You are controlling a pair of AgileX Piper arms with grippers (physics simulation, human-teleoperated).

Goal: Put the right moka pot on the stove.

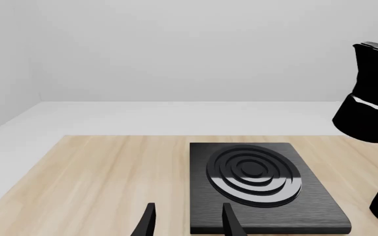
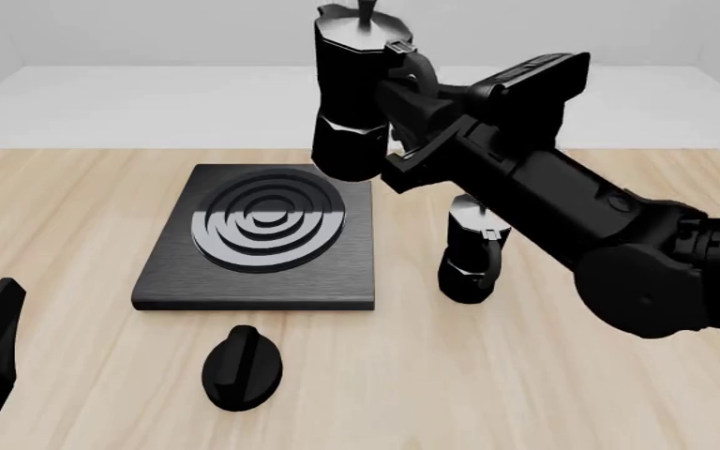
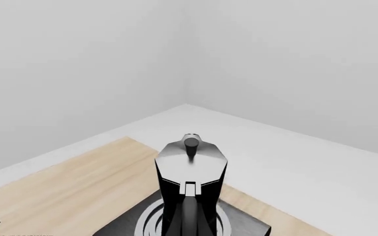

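At the near edge of the worktop [image 2: 72,309], listed near to far as you look out from the arms' side:

1. Left pincer [image 1: 187,222]: low at your near left, fingers parted, nothing between them, aimed toward the near edge of the stove. Idle; you need not move it.

2. Round dial knob [image 2: 241,367]: black, lying on the wood just in front of the stove's near edge. Not part of the job; keep clear of it.

3. Second moka pot [image 2: 471,253]: upright on the wood, just right of the stove, partly behind your right arm. It stays where it is.

4. Stove [image 2: 263,239]: flat black slab with ring burner [image 2: 266,222], bare, left of centre.

5. Right moka pot [image 2: 357,98]: off the wood, held upright in the air by its side handle, hanging over the stove's far right corner, not yet above the rings.

6. Right pincer [image 2: 400,89]: closed on that handle, so far as the front view shows; the fingertips are hard to make out against the pot in its own wrist view.

Step in hand, by my reading: carry, lift done, placement not yet begun. Next, you want a short shift left and toward yourself to centre the base over the rings, then a straight descent, pot kept vertical, release only once the base sits flat.
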